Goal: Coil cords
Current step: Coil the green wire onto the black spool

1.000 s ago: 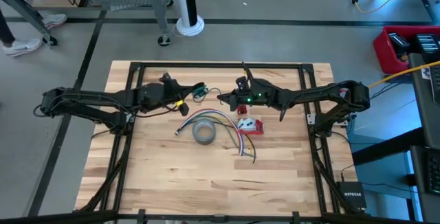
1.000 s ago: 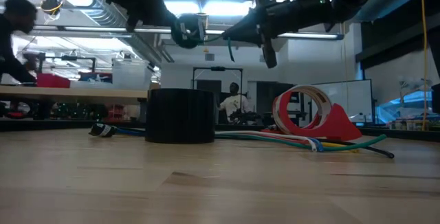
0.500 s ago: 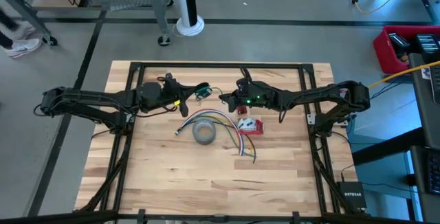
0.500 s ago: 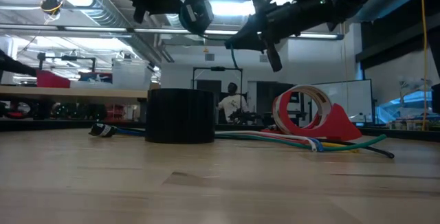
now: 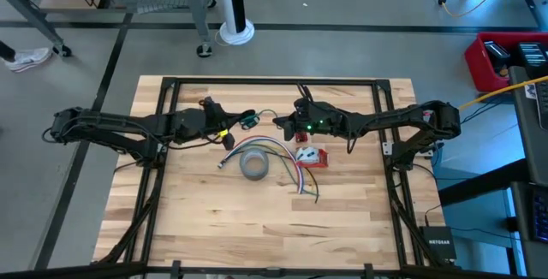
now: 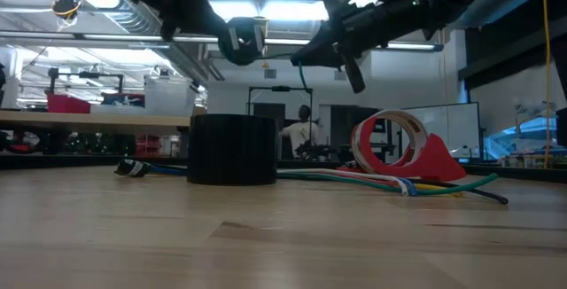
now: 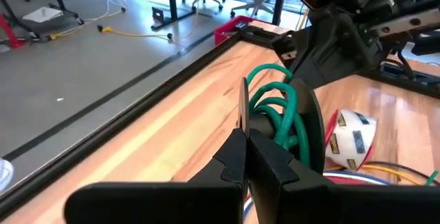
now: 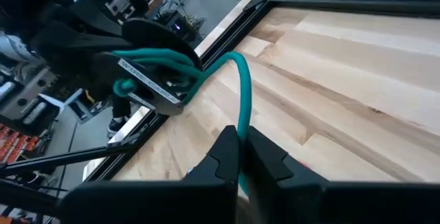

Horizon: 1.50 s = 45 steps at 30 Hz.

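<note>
green thin cord (image 7: 275, 107) hangs above the desk (image 5: 214, 219), beyond the grey tape roll (image 5: 254, 165); left gripper (image 7: 246, 136) fingers clamp the rim of its black spool, right gripper (image 8: 240, 148) fingers pinch the tail. keep tension, wrap evenly.

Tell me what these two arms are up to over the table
They're coiling a green cord in mid-air above the table. The left end effector is shut on the black spool's rim, and the right end effector is shut on the cord's free stretch. A grey tape roll and loose wires lie below, untouched.
</note>
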Each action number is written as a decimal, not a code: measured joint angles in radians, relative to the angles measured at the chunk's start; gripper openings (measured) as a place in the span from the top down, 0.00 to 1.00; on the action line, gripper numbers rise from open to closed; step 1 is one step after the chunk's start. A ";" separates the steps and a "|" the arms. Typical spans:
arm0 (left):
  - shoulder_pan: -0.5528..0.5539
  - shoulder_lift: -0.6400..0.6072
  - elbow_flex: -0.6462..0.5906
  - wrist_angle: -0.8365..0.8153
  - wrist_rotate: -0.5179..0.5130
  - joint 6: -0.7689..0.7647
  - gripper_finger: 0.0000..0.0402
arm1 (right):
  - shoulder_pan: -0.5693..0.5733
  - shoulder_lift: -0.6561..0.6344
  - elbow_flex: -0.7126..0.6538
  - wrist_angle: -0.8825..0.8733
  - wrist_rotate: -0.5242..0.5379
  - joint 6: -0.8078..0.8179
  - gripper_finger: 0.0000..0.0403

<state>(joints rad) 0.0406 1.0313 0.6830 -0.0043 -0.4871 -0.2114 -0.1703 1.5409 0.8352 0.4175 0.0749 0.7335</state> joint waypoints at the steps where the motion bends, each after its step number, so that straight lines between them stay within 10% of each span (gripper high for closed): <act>1: 0.000 0.000 0.000 -0.001 0.000 -0.001 1.00 | 0.000 0.000 0.000 0.002 -0.006 0.000 0.98; 15: 0.003 0.080 -0.003 0.011 0.000 -0.040 1.00 | 0.001 0.000 0.000 0.147 -0.125 0.087 0.97; 45: 0.052 0.397 0.000 0.590 0.111 0.010 1.00 | 0.002 0.000 0.000 0.167 -0.174 0.137 0.97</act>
<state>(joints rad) 0.0925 1.4282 0.6827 0.5858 -0.3764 -0.2012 -0.1688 1.5410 0.8352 0.5842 -0.0994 0.8700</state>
